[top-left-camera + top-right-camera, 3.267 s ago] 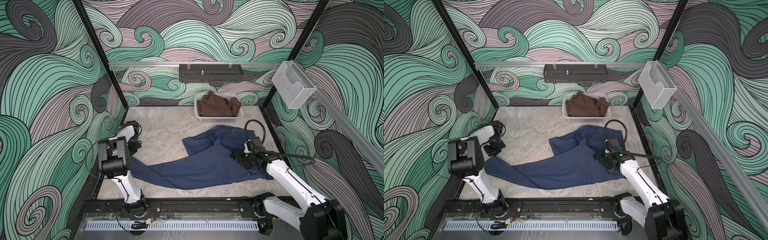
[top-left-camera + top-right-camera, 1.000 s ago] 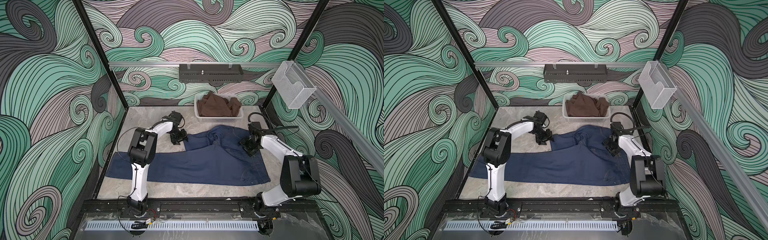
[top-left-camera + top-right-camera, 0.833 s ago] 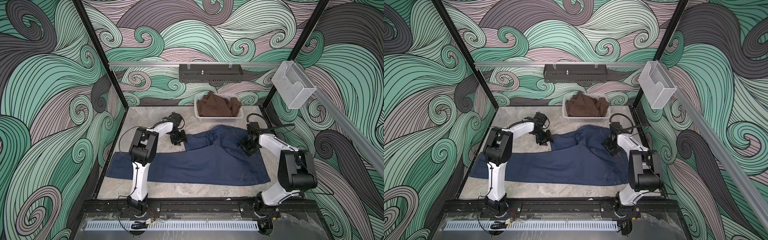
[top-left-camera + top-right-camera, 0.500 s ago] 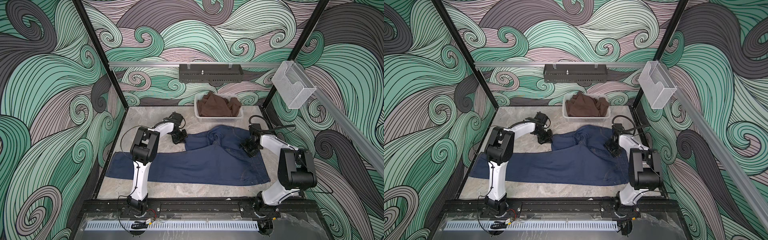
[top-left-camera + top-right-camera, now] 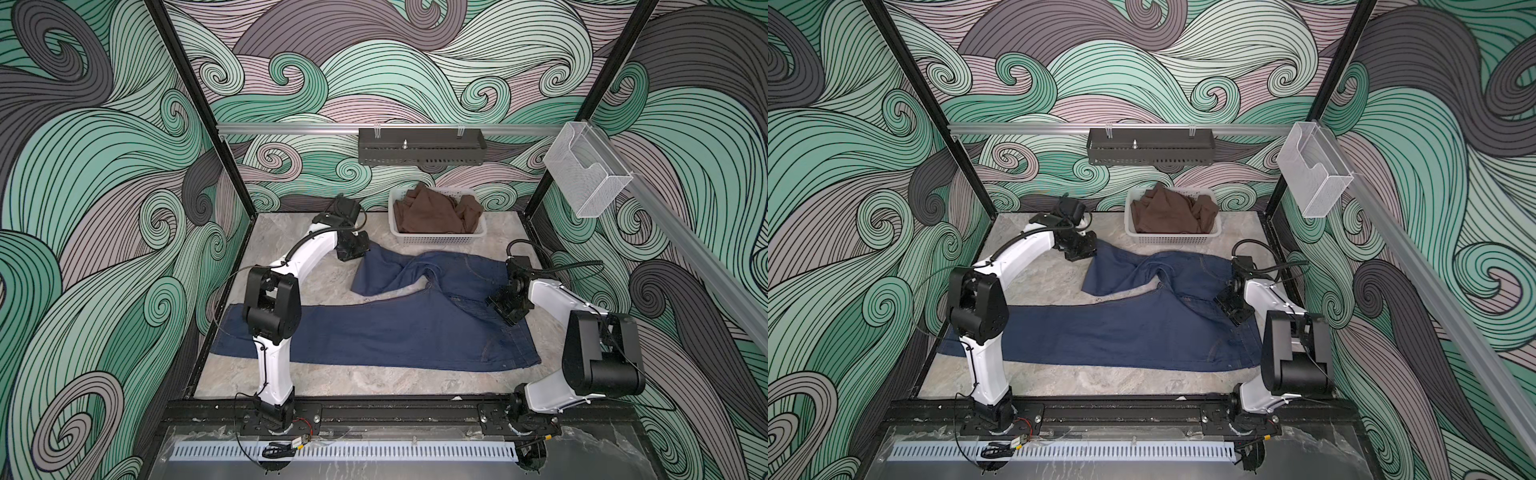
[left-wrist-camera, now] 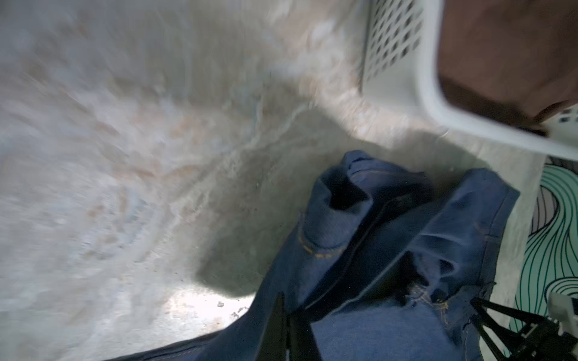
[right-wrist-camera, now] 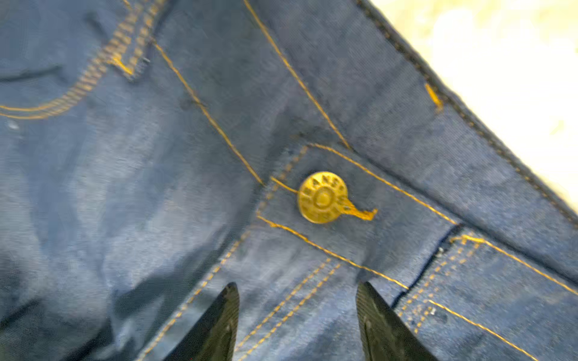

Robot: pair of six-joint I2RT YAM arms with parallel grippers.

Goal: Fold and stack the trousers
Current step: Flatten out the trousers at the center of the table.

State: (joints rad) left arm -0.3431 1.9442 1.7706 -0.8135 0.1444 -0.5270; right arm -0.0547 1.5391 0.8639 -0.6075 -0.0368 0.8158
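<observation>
Our left fingers (image 6: 276, 331) pinch a thin fold of the trousers (image 5: 415, 332), our right fingers (image 7: 219, 325) hang spread above the waistband (image 7: 438, 140); if we tug, denim may slip free

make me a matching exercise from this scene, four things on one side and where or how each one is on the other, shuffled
Things:
1. left gripper
2. right gripper
3. brown cloth
4. black tray

Place or state:
a. in the white basket
b. open, over the waistband
c. hung on the back rail
d. shut on a leg end of the trousers

Pairs: 1-d, 2-b, 3-a, 4-c
</observation>
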